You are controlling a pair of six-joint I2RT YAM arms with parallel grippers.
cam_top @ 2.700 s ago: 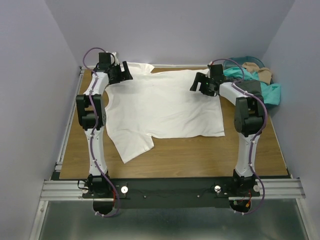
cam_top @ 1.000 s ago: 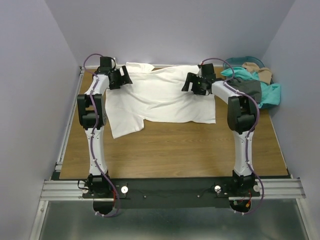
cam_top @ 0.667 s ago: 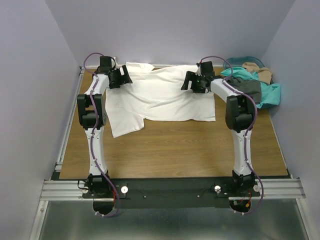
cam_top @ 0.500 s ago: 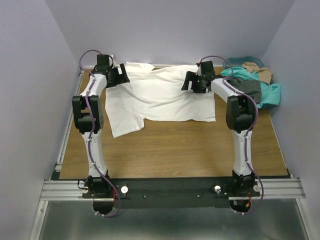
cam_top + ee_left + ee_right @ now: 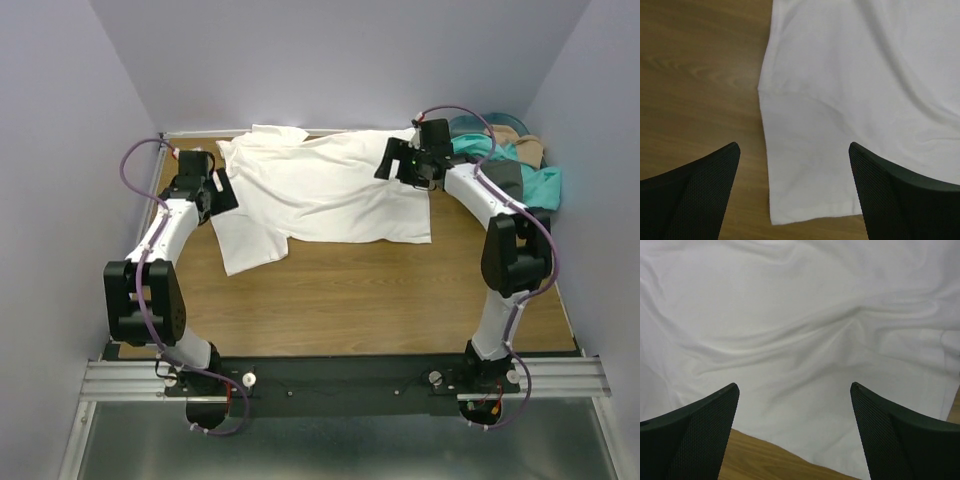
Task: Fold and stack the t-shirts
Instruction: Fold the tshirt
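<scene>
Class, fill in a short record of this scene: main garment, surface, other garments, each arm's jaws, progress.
main garment: white t-shirt, spread out, wrinkled, one sleeve pointing to the near left
surface: wooden table, shirt on its far half
other garments: teal, grey and tan shirts, heaped at far right with a teal basket
left jaws: open, empty, over the shirt's left edge
right jaws: open, empty, over the shirt's right part
progress: no stack yet

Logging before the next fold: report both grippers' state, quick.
Left gripper: open, holding nothing, over the white t-shirt edge.
Right gripper: open, holding nothing, over the same shirt.
</scene>
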